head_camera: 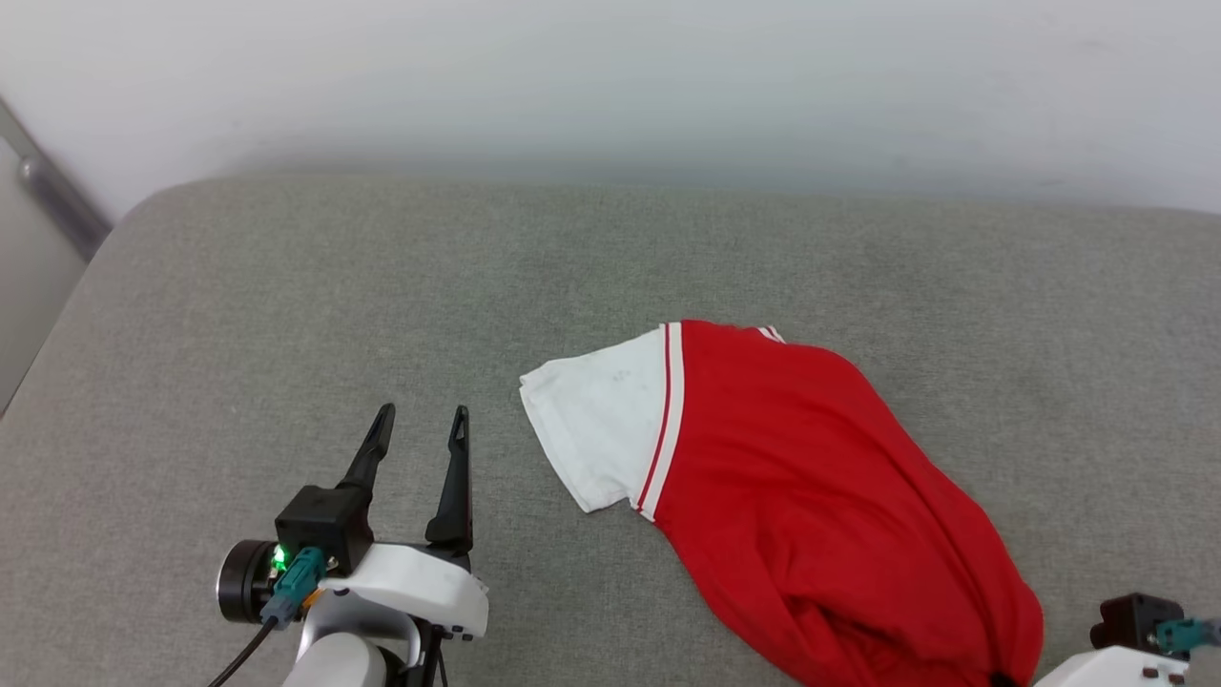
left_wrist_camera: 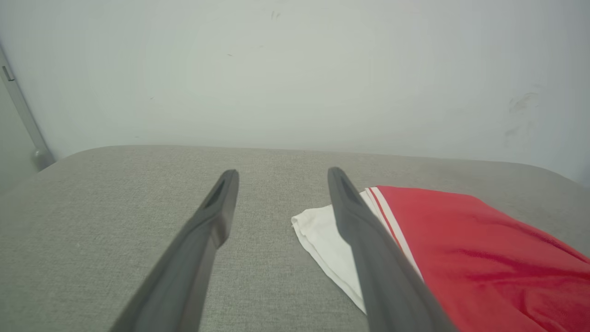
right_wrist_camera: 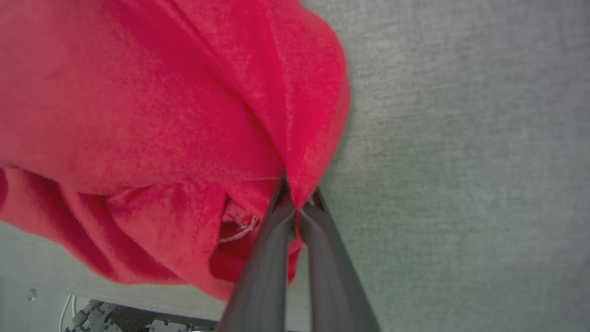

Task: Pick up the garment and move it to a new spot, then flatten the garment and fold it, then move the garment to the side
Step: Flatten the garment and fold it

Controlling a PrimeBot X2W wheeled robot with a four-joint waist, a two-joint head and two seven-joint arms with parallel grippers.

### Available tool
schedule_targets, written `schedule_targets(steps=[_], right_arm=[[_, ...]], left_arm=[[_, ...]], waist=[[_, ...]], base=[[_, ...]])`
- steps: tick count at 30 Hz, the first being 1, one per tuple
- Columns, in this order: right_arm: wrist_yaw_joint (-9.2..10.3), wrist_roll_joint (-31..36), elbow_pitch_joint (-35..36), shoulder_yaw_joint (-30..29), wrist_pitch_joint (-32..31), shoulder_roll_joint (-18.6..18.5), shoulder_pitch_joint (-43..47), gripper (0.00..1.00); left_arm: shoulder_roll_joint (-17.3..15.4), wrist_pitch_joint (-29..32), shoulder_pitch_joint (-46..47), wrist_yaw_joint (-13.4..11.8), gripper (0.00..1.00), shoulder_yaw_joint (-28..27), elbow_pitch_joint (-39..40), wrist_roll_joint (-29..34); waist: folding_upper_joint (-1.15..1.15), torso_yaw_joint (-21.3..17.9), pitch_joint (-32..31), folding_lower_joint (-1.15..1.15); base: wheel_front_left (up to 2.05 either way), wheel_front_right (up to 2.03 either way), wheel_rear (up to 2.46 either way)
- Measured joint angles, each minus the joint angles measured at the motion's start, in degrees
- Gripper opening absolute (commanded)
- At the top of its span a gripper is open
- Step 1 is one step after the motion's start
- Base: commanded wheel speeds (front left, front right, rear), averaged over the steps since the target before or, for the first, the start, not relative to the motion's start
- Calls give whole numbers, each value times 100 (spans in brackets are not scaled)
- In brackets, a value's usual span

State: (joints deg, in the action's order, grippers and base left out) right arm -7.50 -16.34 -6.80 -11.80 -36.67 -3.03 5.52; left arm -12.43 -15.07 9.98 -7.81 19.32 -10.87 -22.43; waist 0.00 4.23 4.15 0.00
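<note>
The garment (head_camera: 801, 487) is a red shirt with a white sleeve and red-and-white stripe trim, lying bunched on the grey cushion and stretching toward the lower right. In the right wrist view my right gripper (right_wrist_camera: 297, 196) is shut on a fold of the garment's red cloth (right_wrist_camera: 184, 115), pinched between its two dark fingers. In the head view its body shows at the bottom right corner. My left gripper (head_camera: 422, 420) stands open to the left of the white sleeve (head_camera: 596, 420), holding nothing. From the left wrist, the sleeve (left_wrist_camera: 322, 244) lies just beyond the right finger.
The grey cushion (head_camera: 286, 315) spreads wide to the left and behind the garment. A pale wall (head_camera: 610, 86) rises behind it. A grey rail (head_camera: 52, 196) runs at the far left. The cushion's near edge (right_wrist_camera: 115, 299) lies close under the right gripper.
</note>
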Motion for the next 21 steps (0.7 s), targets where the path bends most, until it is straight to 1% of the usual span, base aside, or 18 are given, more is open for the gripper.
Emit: schedule_targets(steps=[1, 4, 7, 9, 11, 14, 17, 21], right_arm=[[0, -147, -123, 86, 96, 0, 100, 100], [0, -343, -263, 204, 678, 2, 154, 100], [0, -358, -169, 167, 1358, 13, 126, 100], [0, -385, -53, 162, 1594, 10, 85, 100], [0, -363, 89, 125, 1655, 16, 39, 100], [0, -219, 298, -15, 1488, 13, -119, 100], [0, -88, 381, -105, 1022, -52, -435, 100], [1, -82, 45, -157, 208, -422, -977, 100]], left_arm=[[-4, 0, -37, -2, 100, -18, -5, 0], [-15, 0, -131, -33, 100, -59, -8, -1], [-41, 0, -243, -79, 100, -85, -3, -2], [-60, 0, -298, -88, 100, -86, 3, -8], [-71, 0, -314, -108, 100, -86, 19, -8], [-111, 4, -362, -137, 100, -87, 55, -7], [-131, 27, -363, -164, 100, -80, 132, -7], [-144, 44, -297, -178, 100, -45, 236, 10]], waist=[[0, -16, -28, 0], [0, -71, -113, 0], [0, -132, -211, 0], [0, -166, -270, -1], [0, -186, -317, -1], [0, -215, -354, -1], [0, -219, -334, -1], [0, -179, -199, 0]], base=[[0, 0, 0], [0, 0, 0], [0, 0, 0], [0, 0, 0], [0, 0, 0], [0, 0, 0], [0, 0, 0], [0, 0, 0]])
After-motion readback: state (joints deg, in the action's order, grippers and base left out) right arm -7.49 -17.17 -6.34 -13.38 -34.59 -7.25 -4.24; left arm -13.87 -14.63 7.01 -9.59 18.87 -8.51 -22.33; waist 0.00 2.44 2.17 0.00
